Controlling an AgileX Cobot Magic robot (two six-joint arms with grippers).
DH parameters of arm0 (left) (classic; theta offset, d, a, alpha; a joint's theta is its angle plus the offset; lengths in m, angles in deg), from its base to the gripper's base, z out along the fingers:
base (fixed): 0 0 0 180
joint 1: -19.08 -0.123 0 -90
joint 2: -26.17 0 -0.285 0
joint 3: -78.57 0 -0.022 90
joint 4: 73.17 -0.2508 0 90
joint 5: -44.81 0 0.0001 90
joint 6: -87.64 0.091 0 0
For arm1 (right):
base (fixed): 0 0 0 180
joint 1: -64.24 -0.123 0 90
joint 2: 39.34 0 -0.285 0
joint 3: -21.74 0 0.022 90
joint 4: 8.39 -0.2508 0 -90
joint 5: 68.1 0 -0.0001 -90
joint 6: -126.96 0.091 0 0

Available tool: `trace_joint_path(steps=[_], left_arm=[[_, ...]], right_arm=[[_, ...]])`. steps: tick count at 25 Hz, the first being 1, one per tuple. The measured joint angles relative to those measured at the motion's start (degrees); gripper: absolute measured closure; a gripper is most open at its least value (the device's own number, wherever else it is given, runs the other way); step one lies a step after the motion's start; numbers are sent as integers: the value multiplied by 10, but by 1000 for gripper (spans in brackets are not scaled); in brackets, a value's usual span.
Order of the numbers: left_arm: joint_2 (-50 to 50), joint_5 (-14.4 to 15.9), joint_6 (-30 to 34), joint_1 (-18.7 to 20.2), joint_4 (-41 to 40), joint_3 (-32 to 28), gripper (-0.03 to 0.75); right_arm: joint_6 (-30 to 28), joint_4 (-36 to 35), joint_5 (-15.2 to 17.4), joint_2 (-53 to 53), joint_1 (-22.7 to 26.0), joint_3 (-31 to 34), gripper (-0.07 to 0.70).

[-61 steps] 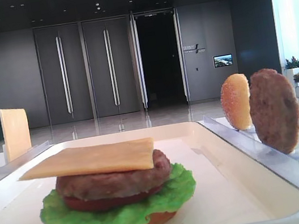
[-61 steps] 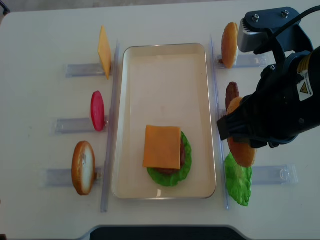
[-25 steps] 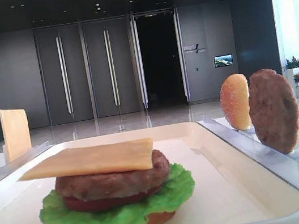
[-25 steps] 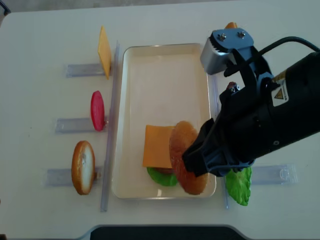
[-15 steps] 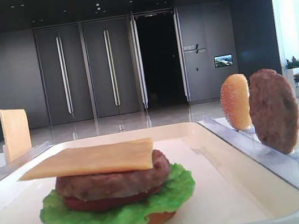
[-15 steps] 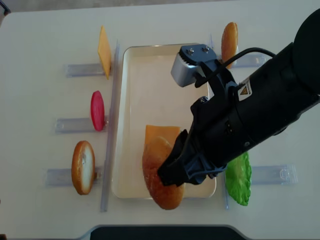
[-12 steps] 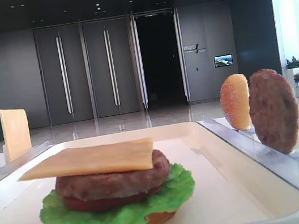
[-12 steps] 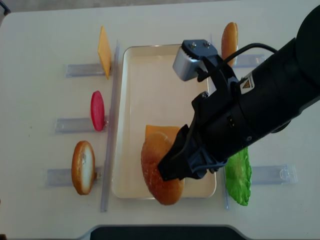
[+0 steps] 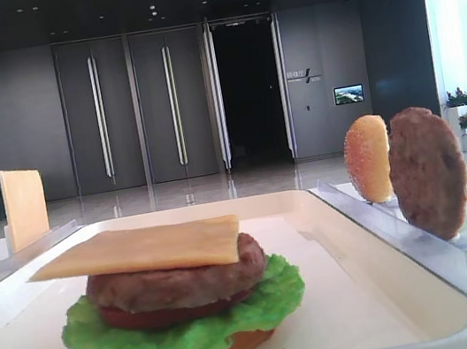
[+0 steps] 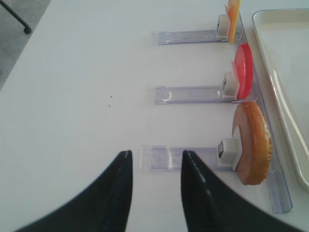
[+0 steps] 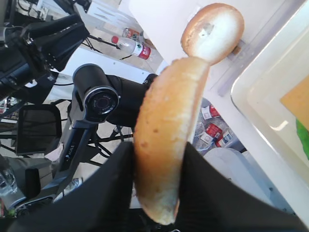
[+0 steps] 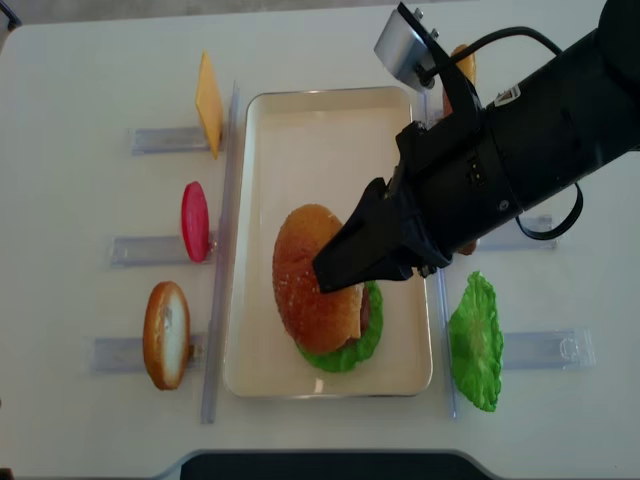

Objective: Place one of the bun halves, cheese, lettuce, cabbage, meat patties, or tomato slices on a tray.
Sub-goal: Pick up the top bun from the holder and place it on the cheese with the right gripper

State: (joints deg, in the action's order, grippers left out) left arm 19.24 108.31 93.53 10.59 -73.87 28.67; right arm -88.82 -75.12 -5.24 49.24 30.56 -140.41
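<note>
We hold the top bun (image 12: 312, 279) over the tray (image 12: 320, 110), above the stack (image 9: 180, 295) at its near end; next it must turn dome-up and come down on the cheese (image 9: 143, 248). The right gripper (image 12: 335, 272) pinches the golden, speckled dome by its edge, while the left gripper (image 10: 153, 164) hangs open.

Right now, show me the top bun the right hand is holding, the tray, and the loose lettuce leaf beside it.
top bun (image 12: 303, 275), overhead view, sesame crown.
tray (image 12: 330, 96), overhead view, far rim.
lettuce leaf (image 12: 475, 340), overhead view, middle of the leaf.
</note>
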Motion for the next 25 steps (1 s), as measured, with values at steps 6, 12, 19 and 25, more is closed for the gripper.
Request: trace_joint_path(steps=[6, 12, 19, 25], left_arm=[[0, 0, 0, 0, 0, 0, 451], [0, 0, 0, 0, 0, 0, 451], [0, 0, -2, 0, 0, 0, 451], [0, 0, -2, 0, 0, 0, 451]], right_arm=[[-52, -52, 5, 36, 0, 15, 399], [-114, -116, 35, 85, 21, 25, 399], [-164, -169, 60, 131, 66, 27, 399], [-195, -198, 61, 165, 70, 27, 399]])
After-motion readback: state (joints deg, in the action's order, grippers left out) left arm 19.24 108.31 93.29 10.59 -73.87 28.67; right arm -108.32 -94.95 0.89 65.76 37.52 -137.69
